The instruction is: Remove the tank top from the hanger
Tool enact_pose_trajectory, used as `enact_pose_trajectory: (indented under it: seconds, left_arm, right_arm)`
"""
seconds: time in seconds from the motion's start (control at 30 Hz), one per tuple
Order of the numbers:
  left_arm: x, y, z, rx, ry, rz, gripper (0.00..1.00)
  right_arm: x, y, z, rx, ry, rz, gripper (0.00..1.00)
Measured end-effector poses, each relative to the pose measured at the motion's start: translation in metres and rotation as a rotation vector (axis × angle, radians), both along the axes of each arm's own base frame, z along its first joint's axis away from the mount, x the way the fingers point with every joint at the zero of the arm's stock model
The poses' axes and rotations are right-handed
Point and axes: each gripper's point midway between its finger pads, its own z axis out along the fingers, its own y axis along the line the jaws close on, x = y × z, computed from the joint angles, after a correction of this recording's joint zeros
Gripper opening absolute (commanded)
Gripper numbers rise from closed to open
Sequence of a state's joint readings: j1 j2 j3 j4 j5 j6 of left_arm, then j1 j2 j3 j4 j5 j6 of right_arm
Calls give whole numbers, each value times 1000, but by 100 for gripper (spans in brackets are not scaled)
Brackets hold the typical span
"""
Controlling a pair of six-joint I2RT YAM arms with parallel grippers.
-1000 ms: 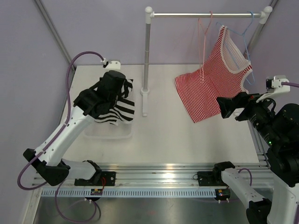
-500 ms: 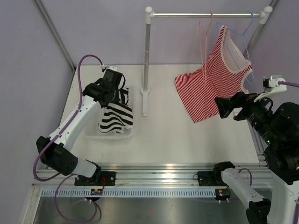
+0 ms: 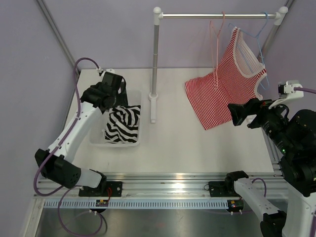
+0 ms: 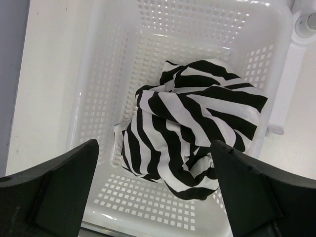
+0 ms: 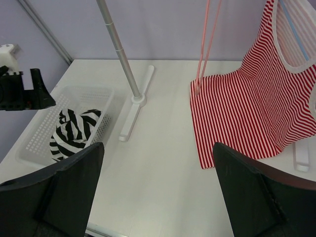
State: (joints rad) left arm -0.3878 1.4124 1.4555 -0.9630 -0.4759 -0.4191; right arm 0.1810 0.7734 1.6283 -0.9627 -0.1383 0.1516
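On the left side of the table (image 3: 177, 148), a white perforated basket (image 3: 97, 137) is holding the tank top (image 3: 122, 124), which is lying crumpled in a heap toward the basket's right wall, its bold black and white stripes showing. Above the basket's far end, the left gripper (image 4: 154, 148) is hovering and pointing down, its fingers (image 4: 64, 182) standing wide apart and gripping nothing; the garment is lying beneath them, clear of both. At the back right, the hanger (image 3: 216, 37) is hanging bare by its hook from the metal rail (image 3: 197, 16). Just beside it on the same rail, a light blue hanger (image 3: 257, 29) is carrying a red-and-white striped top (image 3: 224, 86), which is drooping low toward the table. Near the right edge, the right gripper (image 3: 233, 114) is hanging above the table and facing the rack, its fingers (image 5: 64, 182) spread wide and empty.
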Motion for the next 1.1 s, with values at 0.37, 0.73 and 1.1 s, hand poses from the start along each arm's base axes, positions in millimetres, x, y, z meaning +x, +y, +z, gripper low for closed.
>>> enact_pose_trajectory:
  seconds: [0.37, 0.73, 1.1]
  left_arm:
    - [-101, 56, 154, -109, -535, 9, 99]
    - [-171, 97, 133, -26, -507, 44, 99]
    - [-223, 119, 115, -70, -604, 62, 99]
  right_arm:
    - [9, -29, -55, -61, 126, -167, 99]
    - [-42, -54, -78, -92, 105, -234, 100]
    - [-43, -60, -100, -120, 181, -266, 99]
